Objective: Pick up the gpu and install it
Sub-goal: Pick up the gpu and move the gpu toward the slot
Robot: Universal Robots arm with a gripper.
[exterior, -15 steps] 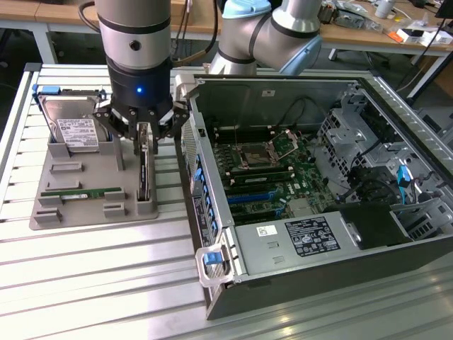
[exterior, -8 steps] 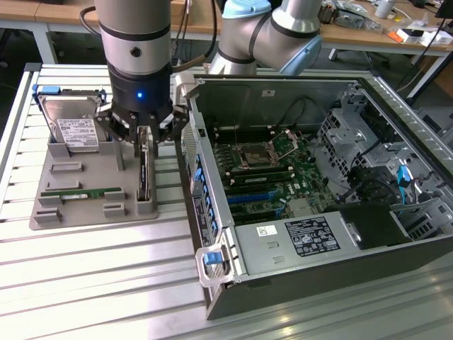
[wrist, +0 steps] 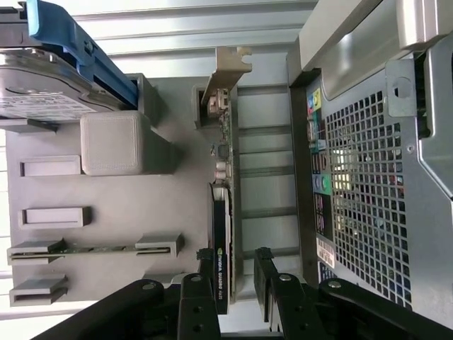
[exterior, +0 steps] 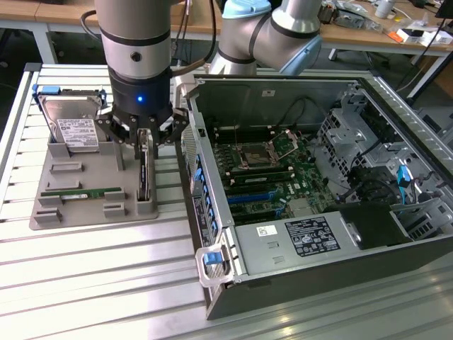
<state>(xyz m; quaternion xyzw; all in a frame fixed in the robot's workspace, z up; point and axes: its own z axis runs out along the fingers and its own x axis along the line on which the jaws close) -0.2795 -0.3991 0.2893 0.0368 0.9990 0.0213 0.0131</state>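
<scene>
Hand (wrist: 234, 261), released, jaws astride the gpu (wrist: 221, 227), which stands on edge in its grey holder (exterior: 78, 209) beside the open computer case (exterior: 304, 283); a sound grasp would likely centre the card and close squarely on its flat faces.

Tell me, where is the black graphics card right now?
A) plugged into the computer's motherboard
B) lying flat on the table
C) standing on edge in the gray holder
C: the gpu stands on edge in the gray holder, with the open gripper straddling it.
</scene>
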